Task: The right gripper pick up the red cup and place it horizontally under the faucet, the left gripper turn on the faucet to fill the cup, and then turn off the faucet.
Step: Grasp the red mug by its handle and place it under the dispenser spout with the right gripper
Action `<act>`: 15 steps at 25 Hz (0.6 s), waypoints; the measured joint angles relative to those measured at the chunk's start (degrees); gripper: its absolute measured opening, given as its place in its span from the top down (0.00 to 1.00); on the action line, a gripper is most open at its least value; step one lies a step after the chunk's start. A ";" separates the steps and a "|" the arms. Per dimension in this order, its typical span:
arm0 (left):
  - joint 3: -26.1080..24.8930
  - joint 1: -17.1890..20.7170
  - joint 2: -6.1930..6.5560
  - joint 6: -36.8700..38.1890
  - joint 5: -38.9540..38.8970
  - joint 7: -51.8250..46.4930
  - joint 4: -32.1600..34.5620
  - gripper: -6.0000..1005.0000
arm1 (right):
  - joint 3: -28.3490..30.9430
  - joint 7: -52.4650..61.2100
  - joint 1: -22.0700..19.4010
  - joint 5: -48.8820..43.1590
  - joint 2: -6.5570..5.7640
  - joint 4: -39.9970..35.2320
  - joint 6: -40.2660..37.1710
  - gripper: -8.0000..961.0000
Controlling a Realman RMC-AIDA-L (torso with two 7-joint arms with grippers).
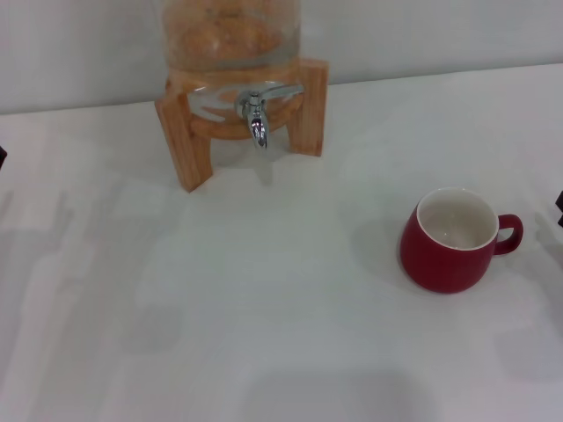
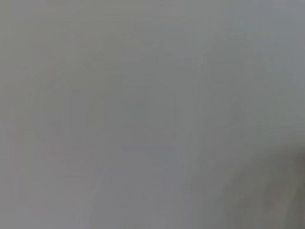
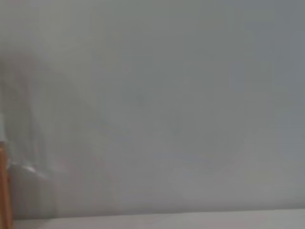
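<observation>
The red cup (image 1: 449, 242) stands upright on the white table, right of centre, its white inside showing and its loop handle pointing right. The chrome faucet (image 1: 257, 114) sticks out of the glass jar (image 1: 230, 35) on the wooden stand (image 1: 180, 132) at the back, its spout pointing down and its flat lever lying to the right. A dark sliver at the head view's right edge is my right gripper (image 1: 559, 207), just right of the cup's handle and apart from it. Another dark sliver at the left edge is my left gripper (image 1: 2, 156), far from the faucet.
The white table (image 1: 264, 308) runs back to a pale wall behind the jar. The left wrist view holds only a plain grey surface. In the right wrist view a strip of the wooden stand (image 3: 4, 186) shows at one edge, with the wall beyond.
</observation>
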 joint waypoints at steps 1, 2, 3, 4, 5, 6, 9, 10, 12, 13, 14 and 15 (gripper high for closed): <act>0.08 0.04 0.00 0.00 0.00 0.00 0.00 0.19 | 0.00 0.02 -0.06 -0.37 0.00 0.00 -0.08 0.14; 0.17 0.07 0.00 0.00 0.00 0.00 0.00 0.19 | -0.04 0.08 -0.17 -0.81 0.01 0.00 -0.17 0.14; 0.19 0.08 0.00 0.00 0.00 0.00 0.00 0.19 | -0.16 0.20 -0.27 -1.05 0.01 0.00 -0.33 0.14; 0.21 0.09 0.00 0.00 0.00 0.00 0.00 0.19 | -0.32 0.36 -0.39 -1.30 0.01 0.00 -0.51 0.14; 0.21 0.09 0.00 0.00 0.00 0.00 0.00 0.19 | -0.45 0.46 -0.53 -1.48 0.01 0.00 -0.70 0.14; 0.22 0.08 0.01 0.00 0.00 0.00 0.00 0.19 | -0.58 0.53 -0.65 -1.55 0.02 0.00 -0.87 0.14; 0.24 0.02 0.01 0.00 0.00 0.00 0.00 0.19 | -0.74 0.64 -0.95 -1.87 0.07 0.32 -1.16 0.14; 0.24 0.00 0.00 0.00 0.00 0.00 0.00 0.19 | -0.89 0.70 -1.13 -2.14 0.10 0.66 -1.34 0.14; 0.24 -0.04 0.01 0.00 0.00 0.00 0.00 0.19 | -1.18 0.79 -1.34 -2.32 0.10 1.02 -1.88 0.14; 0.24 -0.07 0.01 0.00 0.00 0.00 0.00 0.19 | -1.30 0.79 -1.48 -2.34 0.10 1.19 -2.20 0.14; 0.24 -0.09 0.01 0.00 0.00 0.00 0.00 0.19 | -1.36 0.79 -1.65 -2.42 0.10 1.32 -2.56 0.14; 0.24 -0.11 0.01 0.00 0.00 0.00 0.00 0.19 | -1.41 0.79 -1.79 -2.56 0.10 1.42 -2.90 0.14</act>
